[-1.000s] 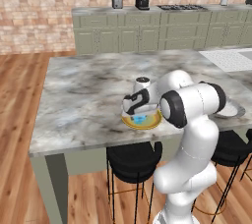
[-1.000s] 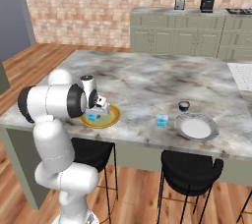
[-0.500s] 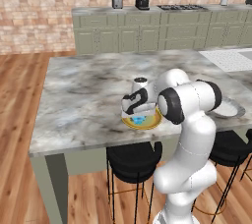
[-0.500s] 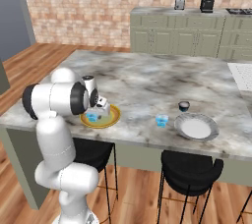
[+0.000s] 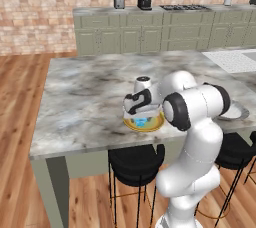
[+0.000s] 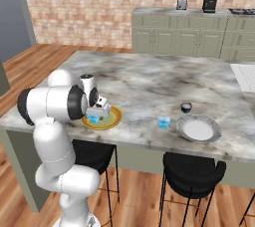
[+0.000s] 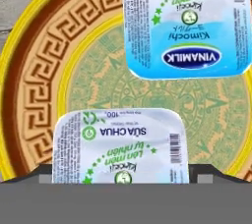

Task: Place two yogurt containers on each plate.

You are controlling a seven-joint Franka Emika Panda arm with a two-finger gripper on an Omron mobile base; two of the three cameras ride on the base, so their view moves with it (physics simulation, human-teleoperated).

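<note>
Change since a second ago: next to none. The arm keeps the same bent pose, and the end effector (image 5: 140, 116) is still low over the yellow-rimmed plate (image 5: 152, 127). The loose cup and the grey-white plate lie where they lay.
End effector: pointing down at the yellow-rimmed plate (image 6: 115, 117), close above it (image 6: 97, 114). In the hand view its dark tips stand far apart (image 7: 120, 176), one on each side of the near cup. Cannot tell whether they press the cup or stand free of it.
Near cup (image 7: 120, 149): on the green centre of the yellow-rimmed plate (image 7: 29, 95), lid up, printed foil facing the camera, partly cut off by the lower edge.
Far cup (image 7: 189, 21): also on that plate, close beside the near cup with a strip of green showing between them, blue label across its lid.
Base views: a light-blue patch (image 5: 141, 122) shows on the plate under the hand; the two cups cannot be told apart there (image 6: 93, 119).
Loose cup (image 6: 163, 121): upright on the bench (image 6: 149, 81), well apart from the yellow-rimmed plate, just beside the grey-white plate.
Grey-white plate (image 6: 214, 134): further from the yellow-rimmed plate than the loose cup, nothing on it; its edge peeks out behind the arm in the left base view (image 5: 239, 113).
Small dark pot (image 6: 186, 106): just behind the grey-white plate, well apart from the yellow-rimmed plate; too small to identify.
</note>
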